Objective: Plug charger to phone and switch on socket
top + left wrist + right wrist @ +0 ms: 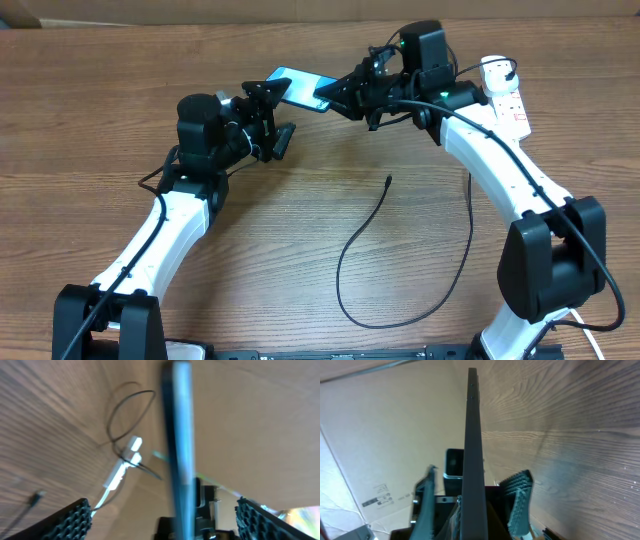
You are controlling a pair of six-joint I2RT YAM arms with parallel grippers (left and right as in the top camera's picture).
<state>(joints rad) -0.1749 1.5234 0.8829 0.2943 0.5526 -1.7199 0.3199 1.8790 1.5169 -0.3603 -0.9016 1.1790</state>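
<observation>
The phone (298, 87), light-blue screen up, hangs above the far middle of the table, and my right gripper (336, 98) is shut on its right end. In the right wrist view the phone (472, 435) runs edge-on up the middle from my right gripper (470, 527). My left gripper (272, 112) stands open round the phone's left end. In the left wrist view the phone (179, 445) is a blurred blue edge between my left fingers (75, 520), touching neither. The charger (345, 265) lies looped on the table, its tip (388, 181) free. The socket (505, 95) lies at the far right.
A brown cardboard wall (380, 425) runs along the table's far edge behind both grippers. The black cable's far end runs up under my right arm toward the white socket (122, 465). Bare wood (300, 200) lies between the two arms.
</observation>
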